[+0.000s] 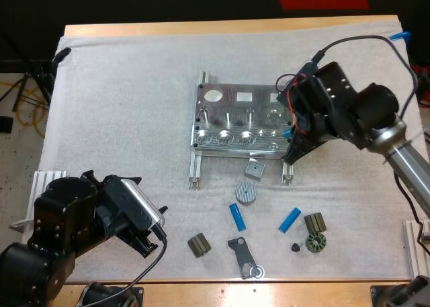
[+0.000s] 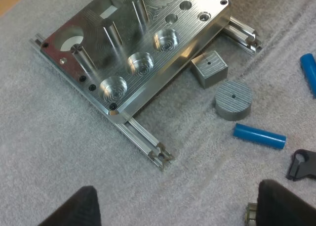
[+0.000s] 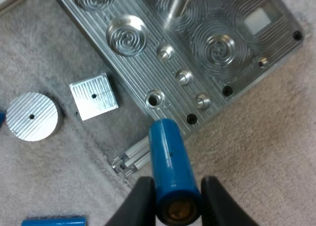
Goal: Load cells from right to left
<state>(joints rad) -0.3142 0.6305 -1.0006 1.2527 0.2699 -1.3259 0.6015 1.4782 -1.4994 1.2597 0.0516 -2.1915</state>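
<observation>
Apparently nothing is loaded yet: my right end effector (image 3: 172,205) is clamped on a blue cell (image 3: 169,157), its tip just ahead over a socket (image 3: 154,98) at the fixture's (image 3: 143,63) edge, every socket I see bare. A second cell (image 1: 237,216) and a third cell (image 1: 289,219) lie loose ahead of my left end effector (image 2: 180,211), its fingers (image 2: 79,208) apart. Whether the tip touches the socket I cannot tell; my gripper leaves just that end showing from above.

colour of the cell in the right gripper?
Bright blue. The cell shows best in the right wrist view.
</observation>
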